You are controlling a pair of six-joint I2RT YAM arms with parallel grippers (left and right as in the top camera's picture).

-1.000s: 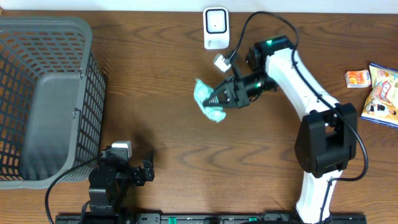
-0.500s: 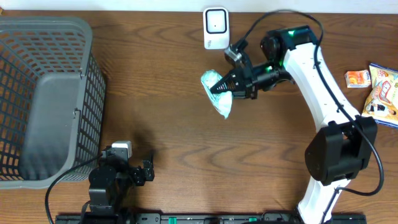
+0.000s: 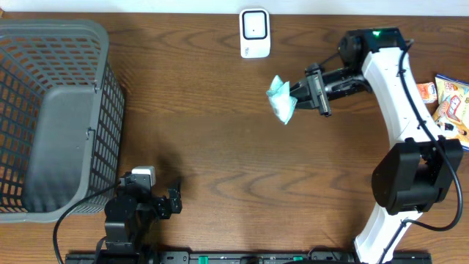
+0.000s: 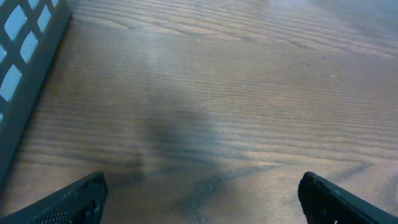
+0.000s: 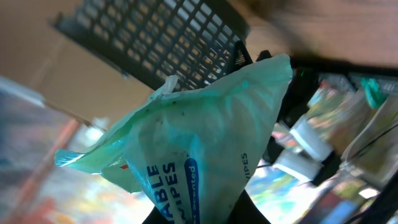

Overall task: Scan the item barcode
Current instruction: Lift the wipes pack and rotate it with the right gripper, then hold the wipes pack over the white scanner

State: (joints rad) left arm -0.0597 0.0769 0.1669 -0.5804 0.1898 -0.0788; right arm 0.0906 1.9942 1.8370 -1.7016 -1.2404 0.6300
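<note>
1 soft teal packet of wipes (image 3: 281,100) is the thing to scan. It hangs in the air above the back half of the worktop (image 3: 220,147), nearer the back edge than the front, just right of the white scanner (image 3: 254,33) that stands at the middle of the back edge. The right gripper (image 3: 295,94) is closed on the packet, pinching it at one end so that most of the pouch sticks out past the jaws. The left gripper (image 4: 202,202) stands wide open and holds nothing, low over the front left of the worktop beside the grey basket (image 3: 110,110).

In the right wrist view the film is creased and bulging, and part of the word "WIPES" shows. No barcode can be made out.

It looks light, limp and a little slick, so a firm pinch on the flat sealed end seems the safest hold. Squeezing the full middle would likely let it slide. Because it sags and folds, the printed face may curve away from the scanner. 2 snack packs (image 3: 448,110) lie at the right edge, close together.
</note>
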